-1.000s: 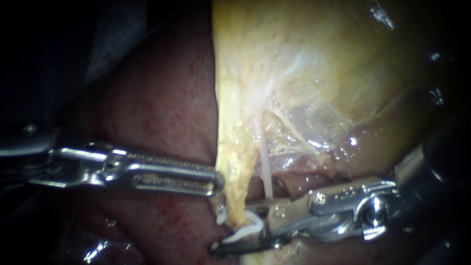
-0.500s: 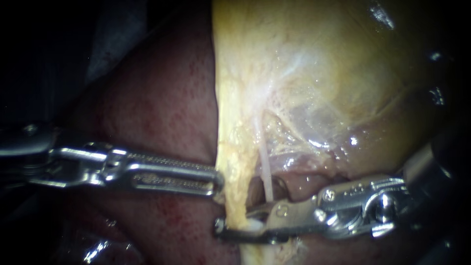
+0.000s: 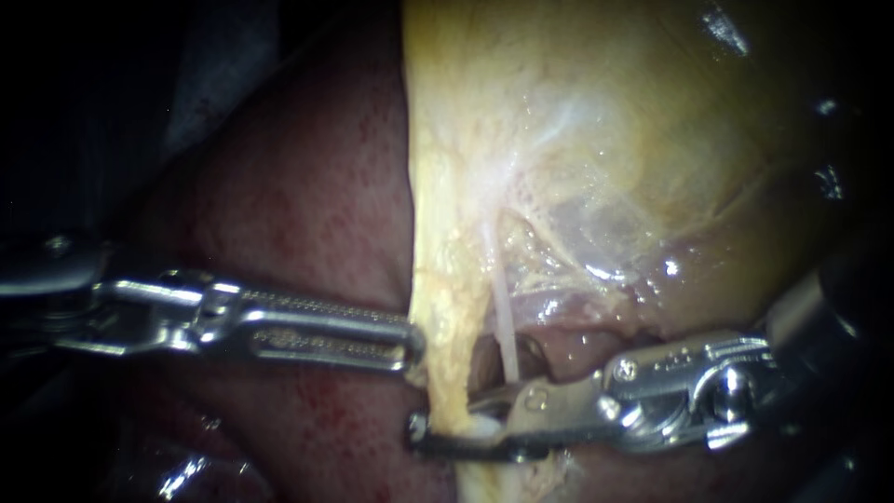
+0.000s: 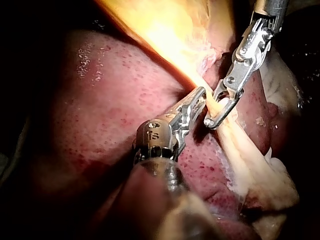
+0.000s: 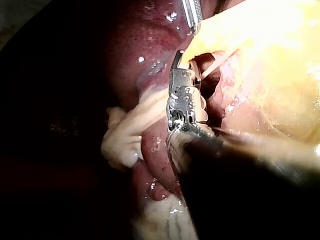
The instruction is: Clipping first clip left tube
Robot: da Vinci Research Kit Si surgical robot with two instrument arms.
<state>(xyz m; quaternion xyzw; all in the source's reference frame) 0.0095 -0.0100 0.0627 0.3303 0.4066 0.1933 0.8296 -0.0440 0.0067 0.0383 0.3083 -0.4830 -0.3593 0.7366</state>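
The left tube (image 3: 445, 359) is a thick yellow band running down from the gallbladder (image 3: 605, 121). My right instrument (image 3: 447, 424) comes in from the right, its jaws shut across this tube with a white clip (image 3: 481, 428) squeezed between them. A thin white tube (image 3: 504, 326) runs just right of it, above the upper jaw. My left instrument (image 3: 411, 349) has its long ridged jaws shut on the yellow edge of the left tube, just above the clip. In the left wrist view my left instrument (image 4: 199, 99) holds that strand beside my right instrument (image 4: 216, 118). The right wrist view shows my right instrument (image 5: 180, 62) across the strand.
Dark red liver (image 3: 298, 205) lies left of and below the tubes, under my left instrument's shaft. A small opening (image 3: 484, 359) shows between the two tubes. Pale loose tissue (image 5: 125, 140) hangs beside my right instrument. The far left of the endoscope view is dark.
One second ago my right instrument's jaws stood open around the left tube with the white clip spread. They have shut on it, and nothing has moved in the last half second.
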